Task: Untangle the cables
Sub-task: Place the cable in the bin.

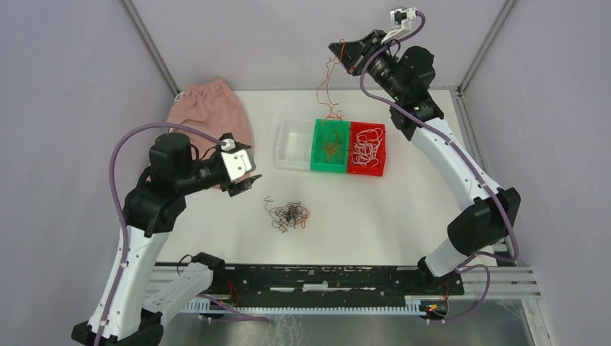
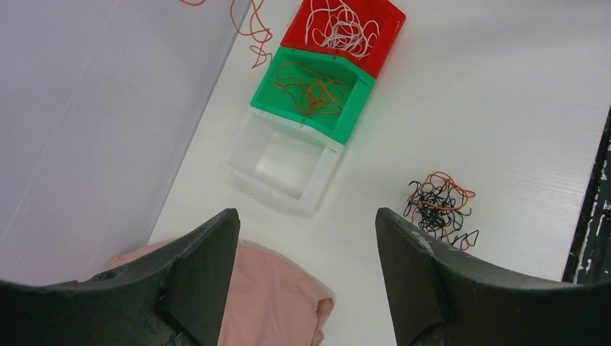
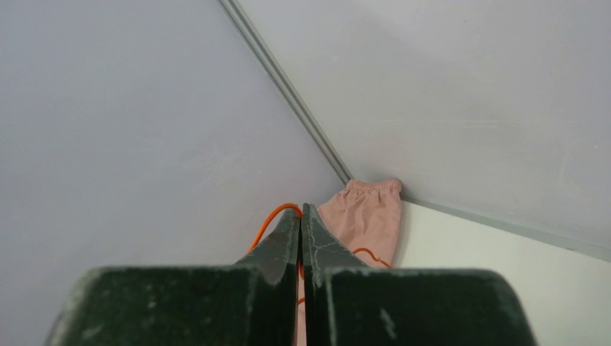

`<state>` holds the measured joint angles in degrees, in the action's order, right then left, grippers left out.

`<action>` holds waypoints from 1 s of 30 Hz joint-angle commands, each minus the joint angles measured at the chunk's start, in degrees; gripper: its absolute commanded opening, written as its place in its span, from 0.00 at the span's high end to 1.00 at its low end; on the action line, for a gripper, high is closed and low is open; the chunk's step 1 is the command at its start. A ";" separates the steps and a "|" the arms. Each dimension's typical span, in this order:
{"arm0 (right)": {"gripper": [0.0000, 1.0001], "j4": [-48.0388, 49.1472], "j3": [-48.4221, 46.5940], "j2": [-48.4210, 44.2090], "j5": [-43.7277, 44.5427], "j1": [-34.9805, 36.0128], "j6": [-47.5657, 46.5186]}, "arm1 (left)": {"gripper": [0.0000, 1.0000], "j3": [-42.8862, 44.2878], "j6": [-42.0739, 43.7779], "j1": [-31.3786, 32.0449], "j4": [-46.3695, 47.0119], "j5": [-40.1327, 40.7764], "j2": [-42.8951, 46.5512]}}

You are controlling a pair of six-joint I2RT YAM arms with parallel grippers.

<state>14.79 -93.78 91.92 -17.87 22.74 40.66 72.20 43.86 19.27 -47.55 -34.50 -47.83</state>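
A small tangle of black and orange cables [image 1: 287, 215] [image 2: 439, 209] lies on the white table near the front centre. My right gripper [image 1: 340, 52] [image 3: 300, 209] is raised high at the back and shut on one orange cable [image 1: 328, 90] [image 3: 270, 220], which dangles down toward the green bin [image 1: 331, 145] [image 2: 314, 91]. More orange cables lie in that bin. White cables fill the red bin [image 1: 366, 148] [image 2: 344, 29]. My left gripper [image 1: 246, 182] [image 2: 306, 220] hovers open and empty left of the tangle, over the edge of the pink cloth.
A clear bin [image 1: 296, 143] [image 2: 282, 158] stands empty left of the green one. A pink cloth [image 1: 211, 108] [image 2: 270, 295] [image 3: 364, 216] lies at the back left by the wall. Grey walls enclose three sides; a black rail [image 1: 324, 277] runs along the near edge.
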 commanded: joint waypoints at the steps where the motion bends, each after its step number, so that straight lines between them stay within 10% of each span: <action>1: 0.99 3.60 -0.95 -2.46 -1.49 -0.21 -0.37 | 0.23 -0.02 1.88 0.23 1.54 0.22 0.72; 18: 0.99 4.03 -9.60 -3.30 -3.17 -1.24 -3.73 | 0.23 0.00 2.03 0.16 2.56 0.80 1.05; 30: 0.99 3.68 2.74 -6.18 -3.07 -1.32 -5.48 | 0.23 0.49 1.45 0.24 3.34 0.61 1.09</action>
<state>17.58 -96.12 86.61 -20.53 21.63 36.69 72.14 43.86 19.27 -46.54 -34.33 -47.33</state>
